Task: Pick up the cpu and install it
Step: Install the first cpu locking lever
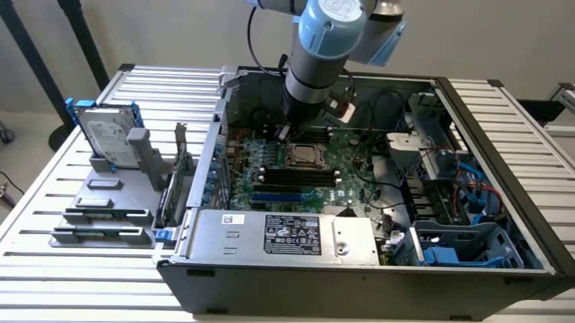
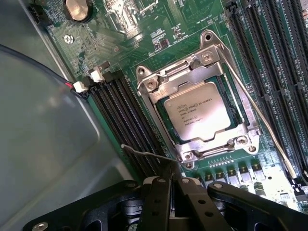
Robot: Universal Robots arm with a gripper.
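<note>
An open computer case [image 1: 359, 272] lies on a slatted white surface [image 1: 45, 262], its board [image 1: 346, 145] facing up. The arm [image 1: 316, 60] reaches down from the top centre of the exterior view into the case, and the claw [image 1: 289, 132] hangs low over the board, just beyond the socket [image 1: 303, 156] near the middle of the frame. The cpu [image 2: 199, 115] already lies flat inside that socket, silvery top up with printed lettering, ringed by the metal frame [image 2: 156, 86] with its screws at the corners. In the wrist view the claw [image 2: 169, 179] has its black fingers [image 2: 156, 197] pressed together with nothing seen between them, their tips right at the socket's edge. A thin wire lever [image 2: 144, 151] runs past those tips; whether it touches them I cannot tell. A second, longer lever [image 2: 250, 113] runs along the far side of the socket. Dark memory slots [image 2: 120, 115] lie beside the socket. On the exterior view's left, outside the case, a hard drive [image 1: 104, 138] with blue rails stands upright in a grey holder [image 1: 101, 215]. A silver power supply [image 1: 283, 232] fills the near end of the case.
</note>
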